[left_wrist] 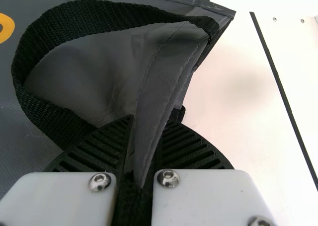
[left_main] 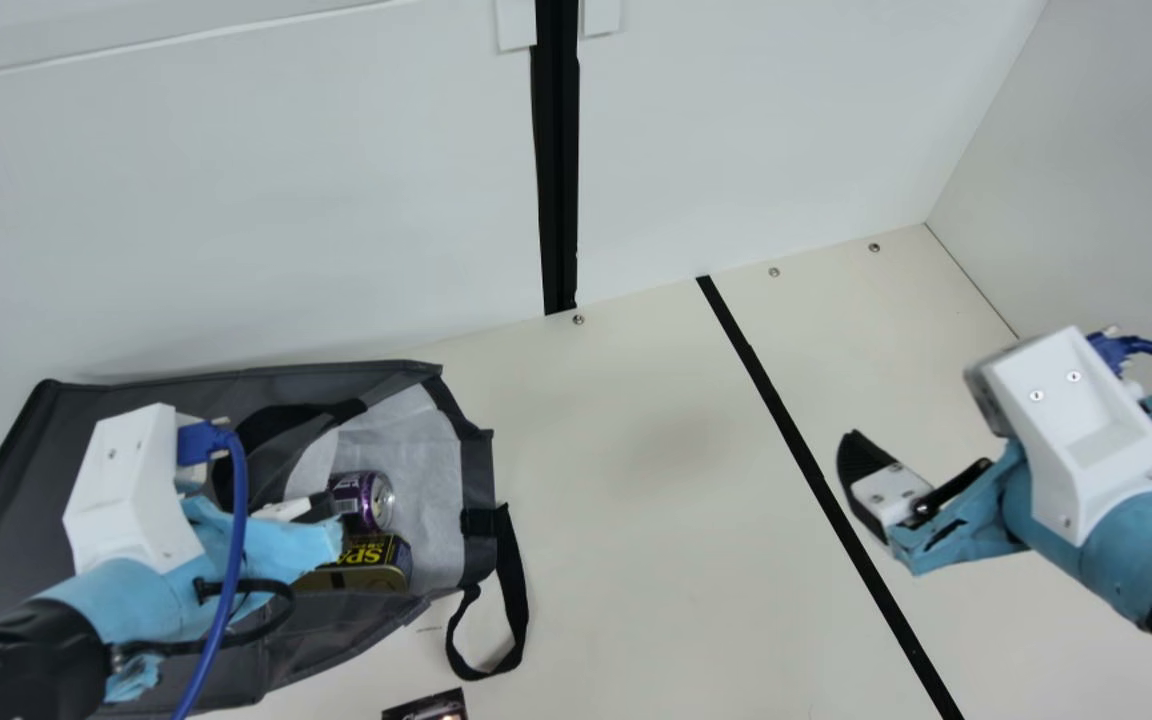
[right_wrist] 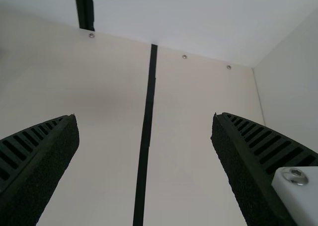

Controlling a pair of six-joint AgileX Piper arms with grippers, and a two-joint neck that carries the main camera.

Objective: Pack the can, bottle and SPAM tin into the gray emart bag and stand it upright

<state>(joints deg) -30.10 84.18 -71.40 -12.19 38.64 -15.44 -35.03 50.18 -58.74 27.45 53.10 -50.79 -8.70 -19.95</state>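
Gray emart bag (left_main: 21, 500) lying on its side

In the main view it is lying toward 8 o'clock, its mouth holding the can (left_main: 363, 500) and SPAM tin (left_main: 374, 575); the bottle's place I cannot tell. The left gripper (left_wrist: 149, 121) is pinching bag cloth. Toward 4 o'clock, the right gripper (right_wrist: 144, 116) is hanging wide open, empty. Uprighting is probably beginning, calling for slow mouth-lifting.

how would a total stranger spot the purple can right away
At the main view's left lies the gray bag, its open mouth toward the middle. Inside, against the pale lining, is the can: round and purple with a silvery end, unlike the boxy, yellow-lettered SPAM tin beside it.
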